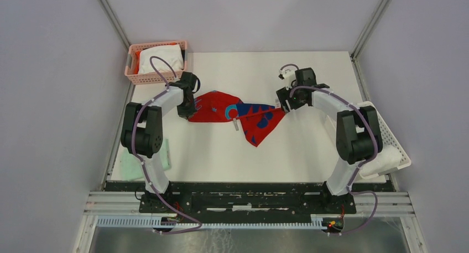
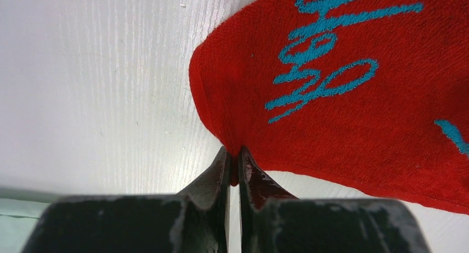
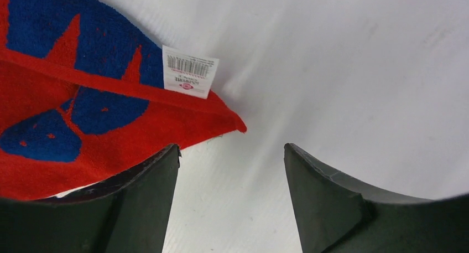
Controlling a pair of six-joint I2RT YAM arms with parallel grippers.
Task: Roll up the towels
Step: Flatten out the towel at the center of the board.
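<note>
Red towel (image 1: 238, 115) lies twisted on the table (image 1: 243, 70), one corner pinched tight in the left gripper (image 2: 234, 153), probably to pull it flat for rolling. The right gripper (image 3: 232, 146) gapes empty beside the label (image 3: 191, 71) corner.

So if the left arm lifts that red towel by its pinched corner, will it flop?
Probably floppy: the red towel lies twisted and bunched, so it should drape from the left jaws. Its looped pile looks grippy, so slipping seems unlikely.
</note>
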